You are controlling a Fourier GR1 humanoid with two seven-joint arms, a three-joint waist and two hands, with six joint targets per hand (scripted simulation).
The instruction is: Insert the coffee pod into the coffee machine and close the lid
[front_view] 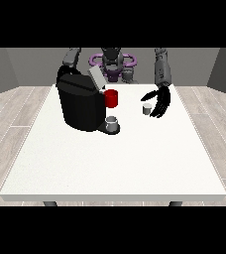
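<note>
Near the table's (110, 168) far edge, an open-fingered hand (159, 103) hovers beside the coffee pod (146, 109).

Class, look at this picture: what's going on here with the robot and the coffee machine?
A humanoid robot behind a white table is reaching for a small grey coffee pod. The hand at the view's right hangs open right beside the pod, fingers spread, not yet holding it. The black coffee machine stands with its lid raised, a red pod holder on its front and a grey cup on its tray.
</note>
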